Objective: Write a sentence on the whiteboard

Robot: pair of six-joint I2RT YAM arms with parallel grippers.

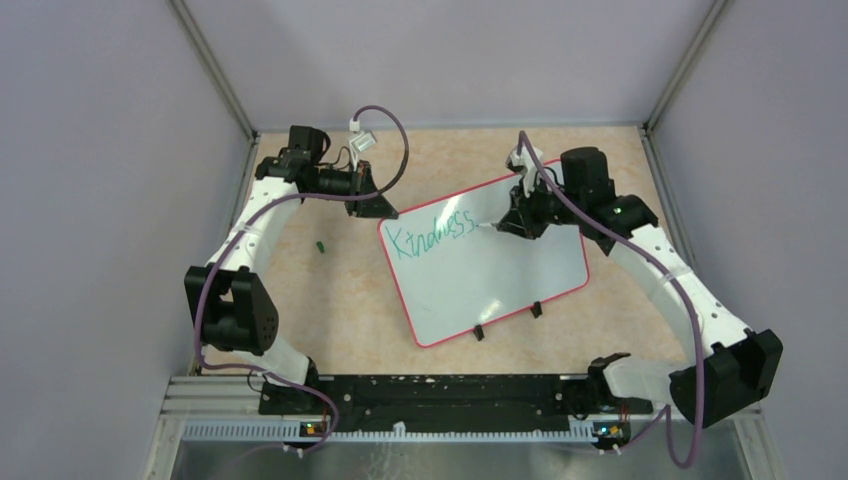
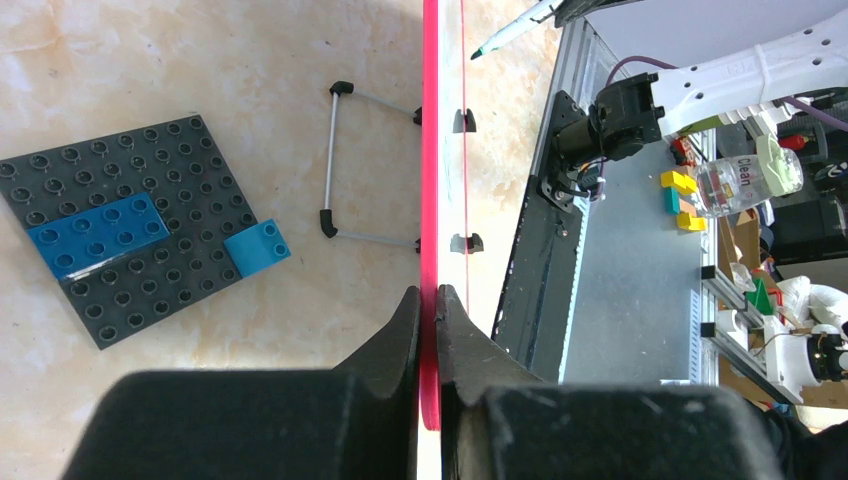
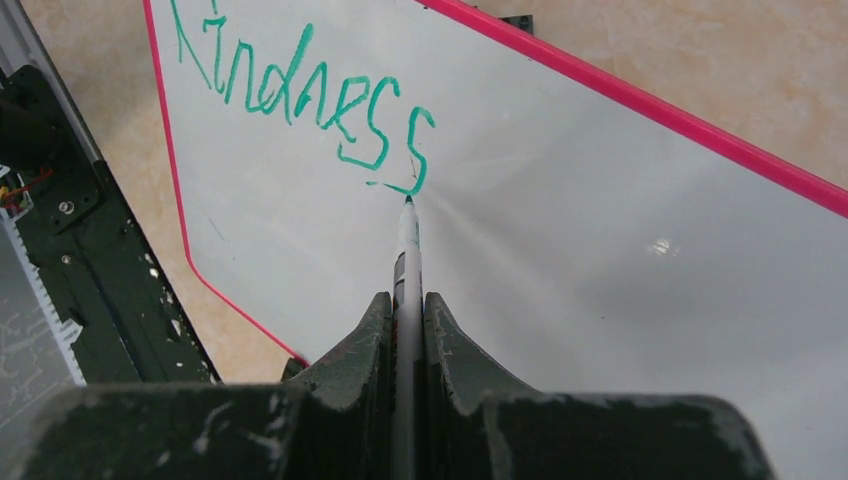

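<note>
Beige marbled table (image 1: 330,300), grey walls around it. A small green object (image 1: 320,244) lies on the table just left of the whiteboard. The left gripper (image 1: 372,205) is at the far-left corner of the whiteboard (image 1: 500,280), with its jaws nearly closed and pinching the red-pink rim (the left wrist view shows the rim edge-on between the fingers). That view also shows a dark grey plate (image 2: 170,150) with blue bricks (image 2: 95,232) on the table left of the rim. The board sits mid-table, turned at an angle, with two black clips (image 1: 478,333) on its near edge. The sentence (image 1: 432,236) reads only "Kindness", teal-green, along the board's top left. The right gripper (image 1: 505,226) is clamped tight on a marker (image 3: 408,235), whose tip hovers just off the board by the last "s".
</note>
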